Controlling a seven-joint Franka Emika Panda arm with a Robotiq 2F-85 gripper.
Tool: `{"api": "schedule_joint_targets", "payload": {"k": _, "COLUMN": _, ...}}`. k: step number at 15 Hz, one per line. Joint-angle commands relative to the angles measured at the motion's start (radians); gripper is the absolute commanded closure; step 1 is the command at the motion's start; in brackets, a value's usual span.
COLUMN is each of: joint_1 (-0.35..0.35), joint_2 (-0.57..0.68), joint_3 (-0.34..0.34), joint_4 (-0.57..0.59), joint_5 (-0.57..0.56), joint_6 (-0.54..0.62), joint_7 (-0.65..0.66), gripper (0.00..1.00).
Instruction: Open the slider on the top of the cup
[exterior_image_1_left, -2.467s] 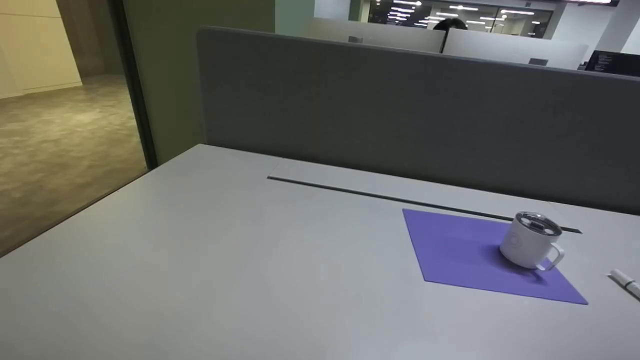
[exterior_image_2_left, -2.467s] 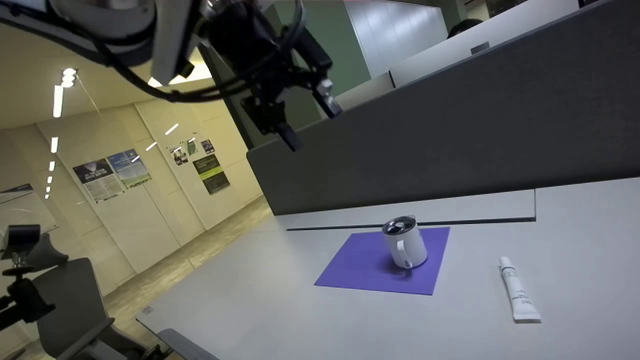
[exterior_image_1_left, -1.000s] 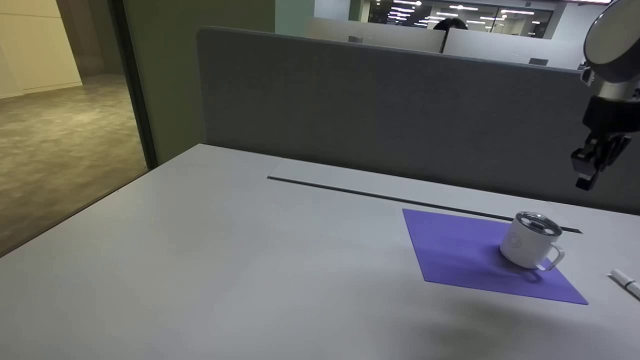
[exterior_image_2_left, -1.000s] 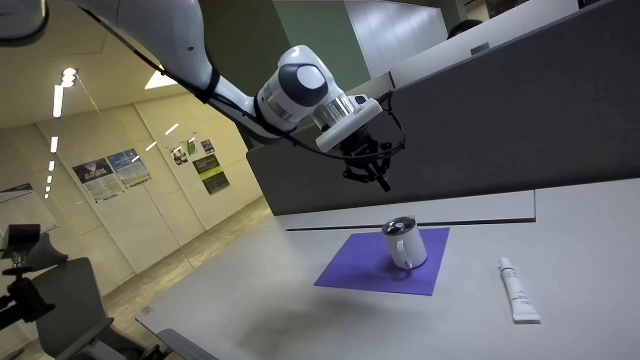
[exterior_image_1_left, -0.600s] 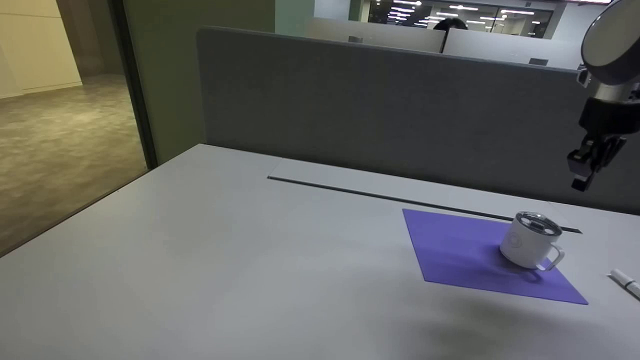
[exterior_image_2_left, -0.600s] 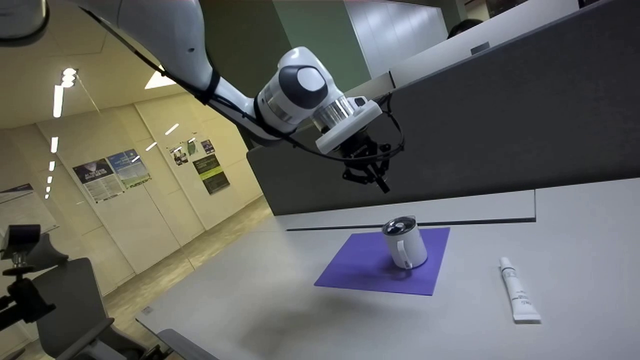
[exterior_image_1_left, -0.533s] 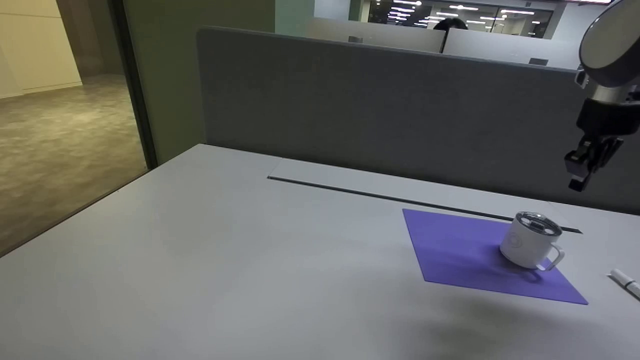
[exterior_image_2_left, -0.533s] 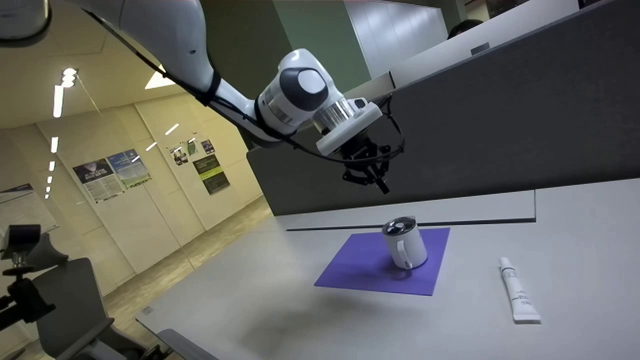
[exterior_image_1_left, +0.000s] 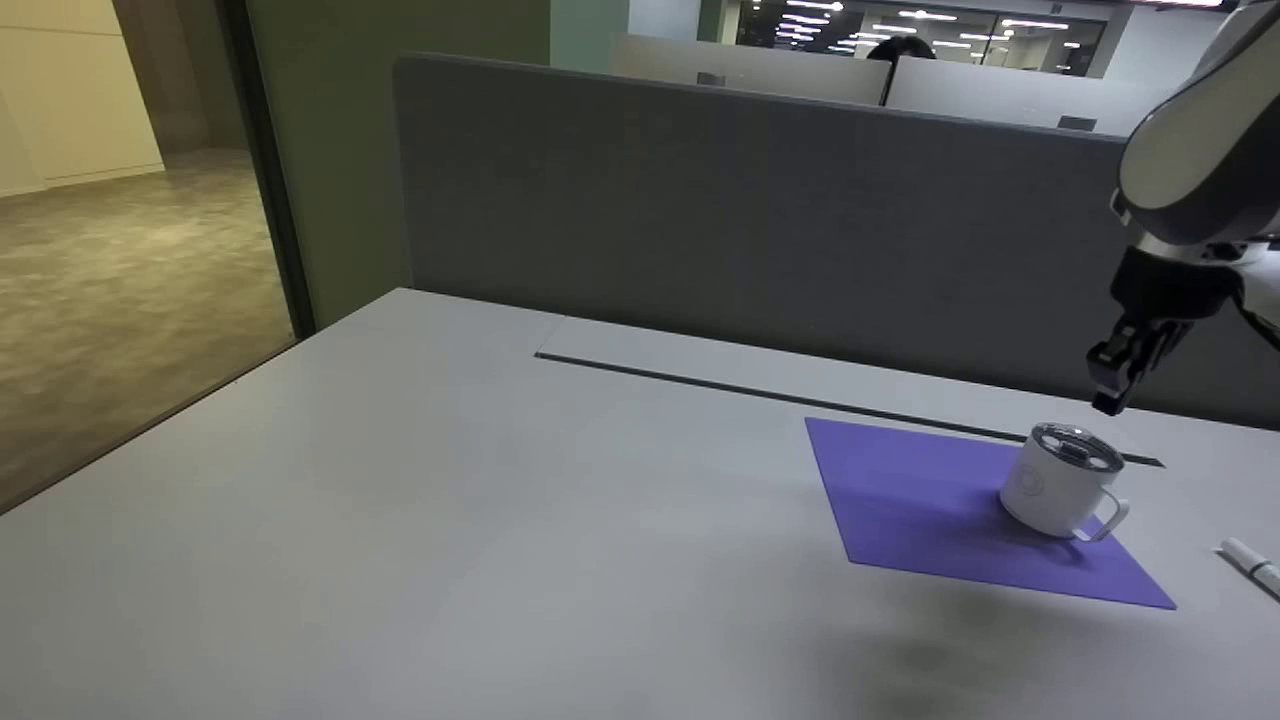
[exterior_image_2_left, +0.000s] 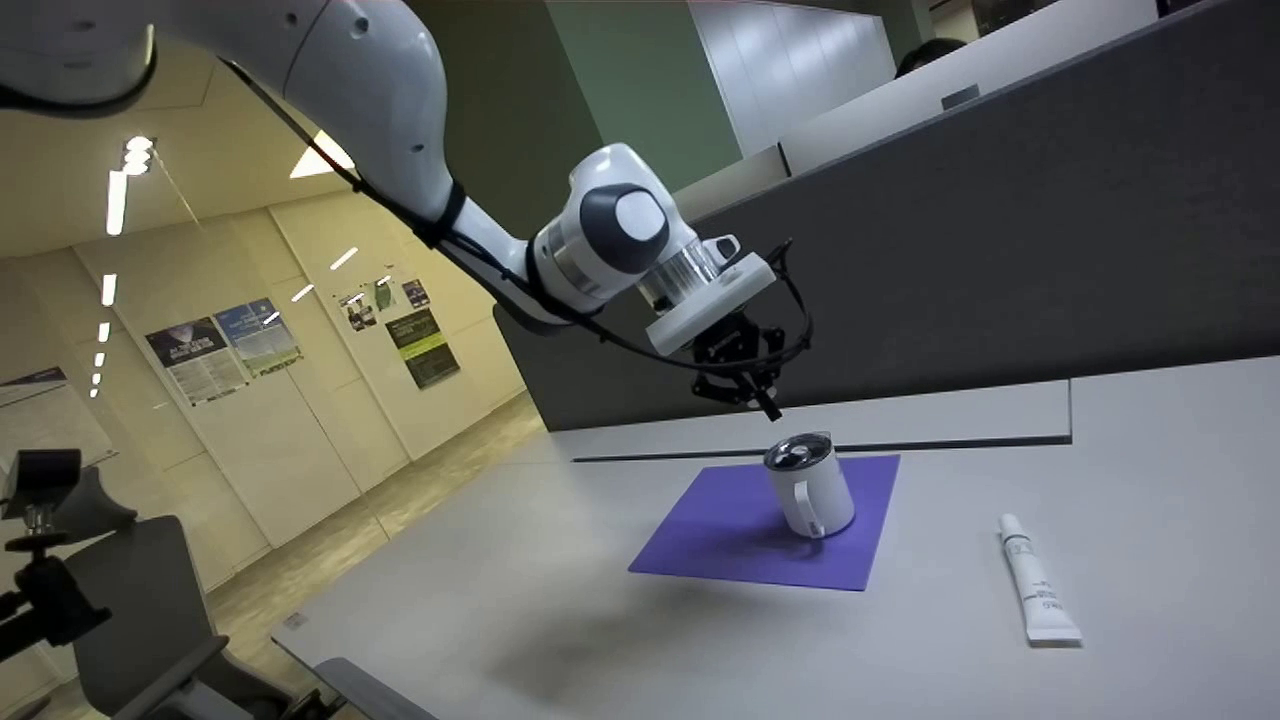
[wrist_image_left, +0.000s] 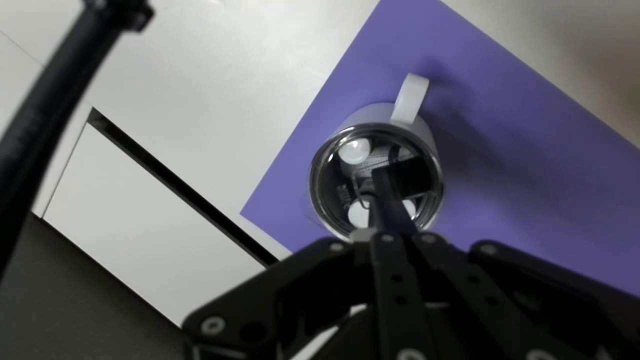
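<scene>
Two jaws, pressed together, hang above a smooth white cup (exterior_image_1_left: 1052, 490) with a glossy round lid (exterior_image_1_left: 1077, 447).

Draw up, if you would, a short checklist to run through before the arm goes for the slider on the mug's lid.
1. Mug standing on the purple mat: ok.
2. Clear lid in place on the mug: ok.
3. Jaws shut, with nothing seen between them: ok.
4. Jaws off the lid, a gap showing in both exterior views: ok.
5. Slider open or shut: cannot tell; too small in exterior views, and the jaws cover part of the lid in the wrist view.
6. White squeeze tube off the mat and away from the mug: ok.
</scene>
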Motion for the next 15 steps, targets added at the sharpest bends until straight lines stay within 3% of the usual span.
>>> {"api": "schedule_joint_targets", "payload": {"k": 1, "joint_1": -0.024, "joint_2": 0.032, "joint_3": 0.019, "joint_4": 0.011, "joint_5": -0.016, "joint_6": 0.051, "joint_7": -0.002, "gripper": 1.00}}
{"api": "schedule_joint_targets", "payload": {"k": 15, "joint_1": -0.025, "joint_2": 0.122, "joint_3": 0.020, "joint_4": 0.017, "joint_5": -0.041, "joint_6": 0.159, "joint_7": -0.004, "gripper": 1.00}}
